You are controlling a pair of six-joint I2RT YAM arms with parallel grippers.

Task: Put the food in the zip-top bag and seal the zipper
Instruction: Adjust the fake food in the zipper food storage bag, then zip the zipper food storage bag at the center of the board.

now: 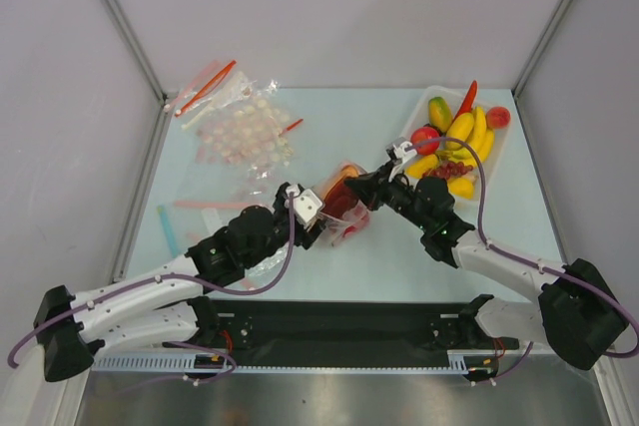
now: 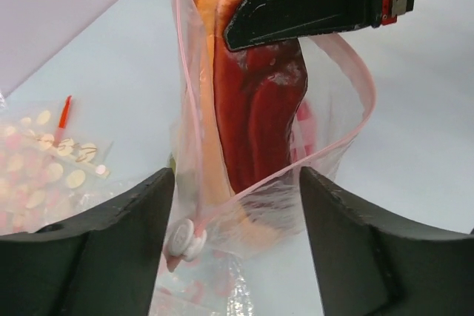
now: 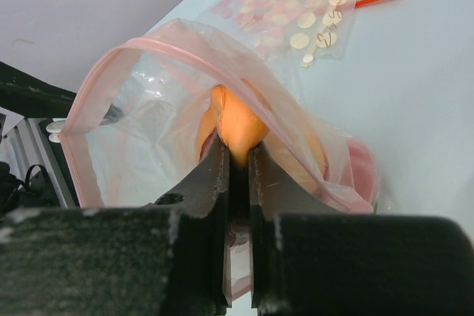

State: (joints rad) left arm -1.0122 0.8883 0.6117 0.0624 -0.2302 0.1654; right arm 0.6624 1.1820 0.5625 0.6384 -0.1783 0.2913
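Right end effector (image 3: 237,149) is clenched on a toy hot dog (image 3: 235,123) inside the open zip-top bag (image 3: 137,127). Left end effector (image 2: 235,183) is released, its fingers straddling the zipper (image 2: 357,101) edge, with bare desk (image 2: 426,153) beyond.

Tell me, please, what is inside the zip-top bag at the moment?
A toy hot dog, pinched at the right gripper tips, shows through the zip-top bag. A pink item shows beside it; the gripper covers the rest.

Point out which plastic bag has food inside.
The zip-top bag mid-table, with the toy hot dog inside; the dotted bags lie flat at the far left.
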